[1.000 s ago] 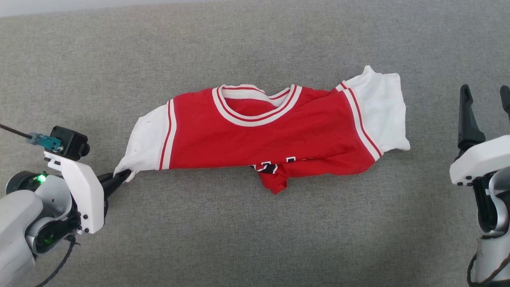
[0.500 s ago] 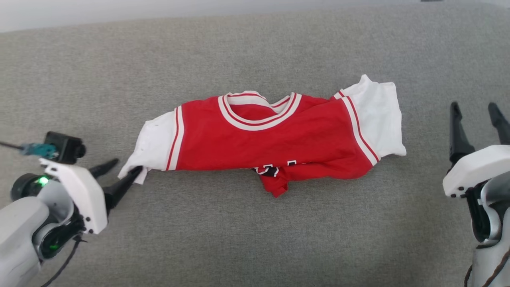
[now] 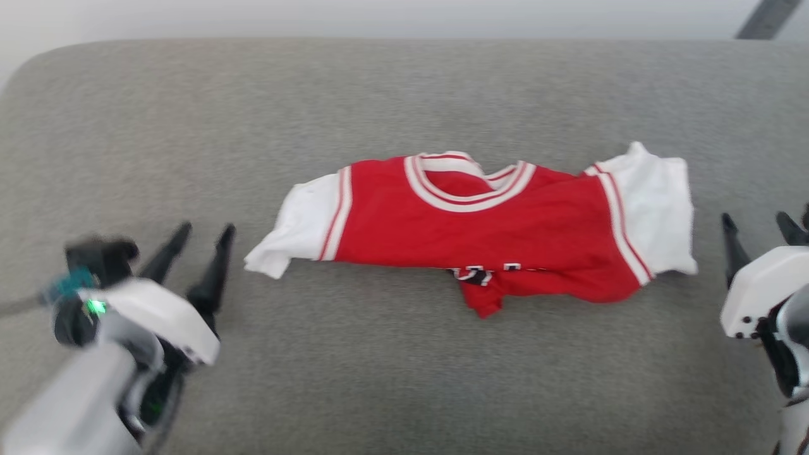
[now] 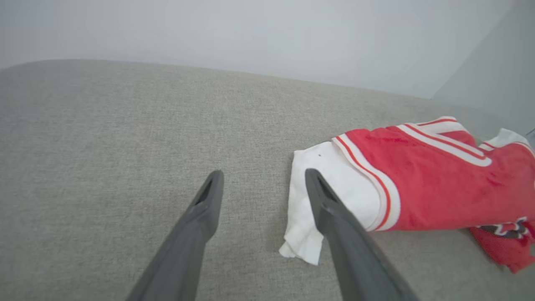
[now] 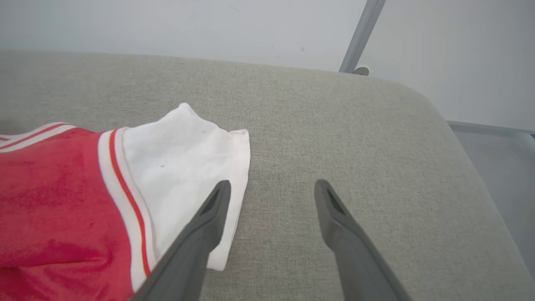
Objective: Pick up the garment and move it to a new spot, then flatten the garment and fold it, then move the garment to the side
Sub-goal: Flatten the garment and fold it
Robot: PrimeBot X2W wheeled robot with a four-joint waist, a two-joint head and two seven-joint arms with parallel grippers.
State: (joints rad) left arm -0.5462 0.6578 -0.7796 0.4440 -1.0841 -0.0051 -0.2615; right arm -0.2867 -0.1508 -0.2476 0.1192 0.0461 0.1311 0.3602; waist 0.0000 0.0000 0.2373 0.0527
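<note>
The garment (image 3: pixel 493 240) is soft matt cloth, the surface (image 3: pixel 404 379) beneath a coarse grey matt weave, the fingers (image 4: pixel 355 251) smooth dull dark plastic.

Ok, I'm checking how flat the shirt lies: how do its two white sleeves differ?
The left sleeve looks narrower and bunched; the right sleeve spreads broader and flatter. The left sleeve's lower corner pokes out in a point toward the left gripper; the right sleeve's upper corner rises in a small peak. Both are white with red-and-white striped trim, and neither is held: the left gripper and the right gripper have their fingers open.
</note>
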